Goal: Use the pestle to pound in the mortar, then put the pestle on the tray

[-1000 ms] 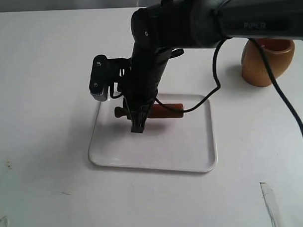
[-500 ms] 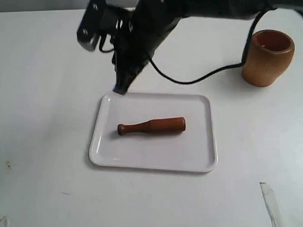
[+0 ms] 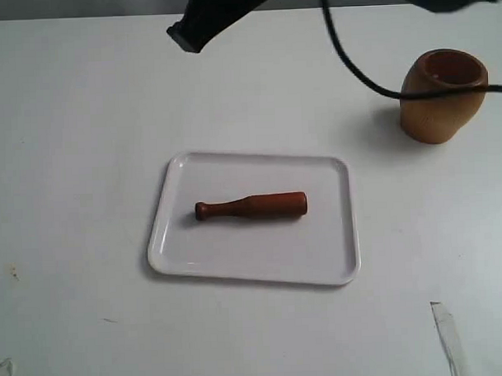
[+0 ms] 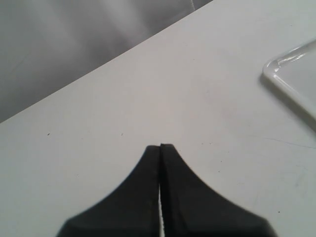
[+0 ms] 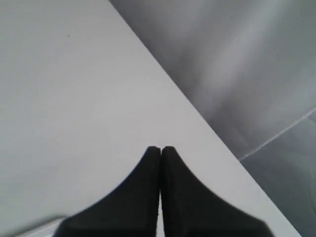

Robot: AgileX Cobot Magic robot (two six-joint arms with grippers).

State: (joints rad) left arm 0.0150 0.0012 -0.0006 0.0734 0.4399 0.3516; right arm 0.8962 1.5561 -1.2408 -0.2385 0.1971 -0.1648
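The dark reddish-brown pestle (image 3: 252, 207) lies flat on the white tray (image 3: 328, 255), its thin handle pointing left. The light-brown mortar (image 3: 442, 96) stands upright at the back right, well apart from the tray. My right gripper (image 3: 185, 35) hangs high at the top edge of the exterior view, far above and behind the tray. It is shut and empty (image 5: 160, 148), facing the table's far edge. Over bare table, my left gripper (image 4: 160, 146) is shut on nothing, with a corner of the tray (image 4: 289, 81) off to one side.
A black cable (image 3: 354, 65) from the right arm crosses above the table toward the mortar. A pale strip (image 3: 448, 338) lies near the front right edge. Grey floor (image 5: 276, 163) shows beyond the table's edge.
The right gripper let go of the pestle on the tray, rose and drew back to the top of the exterior view. The pestle stays still on the tray.
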